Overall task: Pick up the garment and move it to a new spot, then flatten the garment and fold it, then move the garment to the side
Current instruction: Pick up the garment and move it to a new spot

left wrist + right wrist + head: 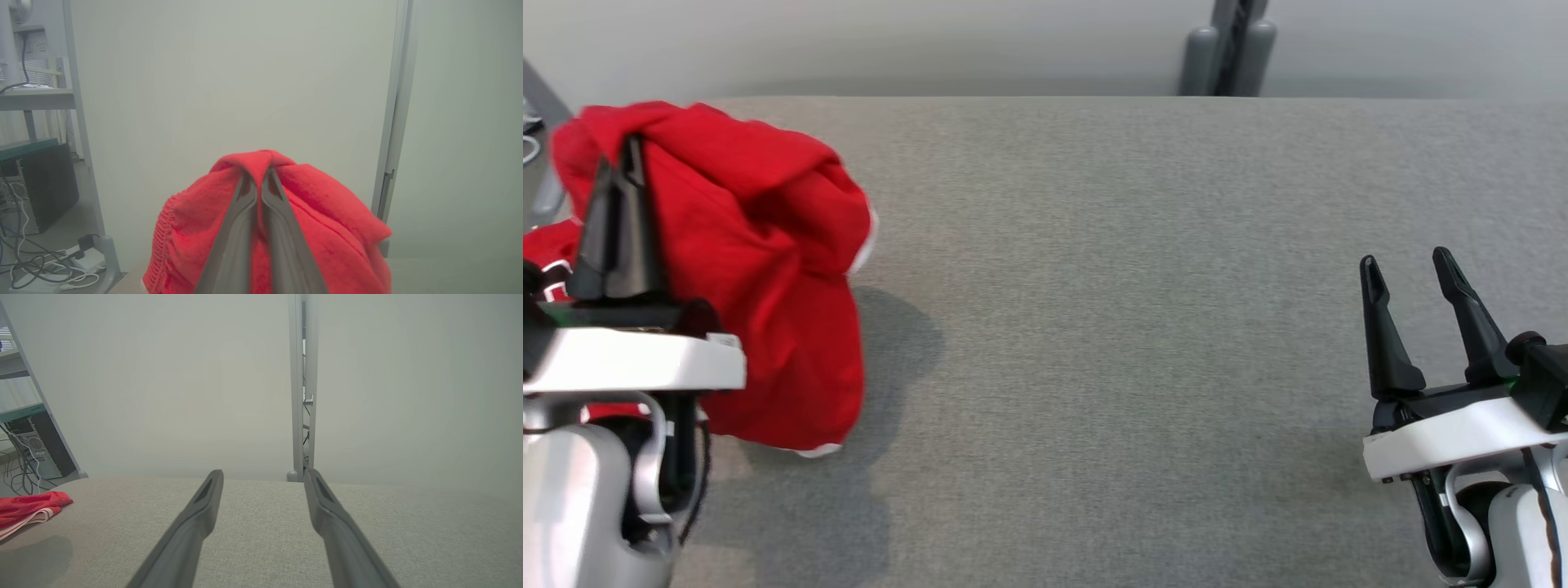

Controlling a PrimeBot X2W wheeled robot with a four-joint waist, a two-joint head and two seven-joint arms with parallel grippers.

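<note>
While your left end effector (619, 155) was clenched on the red garment (760, 245), you held it raised over the desk's (1135, 327) left end, its lower part resting on the surface; your right end effector (1405, 257) stood released, well apart.

The left gripper (619, 155) and the right gripper (1405, 257) are each being shown with two tapering black fingers (1384, 343) on a white wrist plate (629, 359). Rounded silver-grey forearms (572, 506) are being seen nearer, a dark cable (1553, 523) being carried along the right one.

Garment (760, 245) left on table (1135, 343) — right gripper (1405, 257) opposite
</note>
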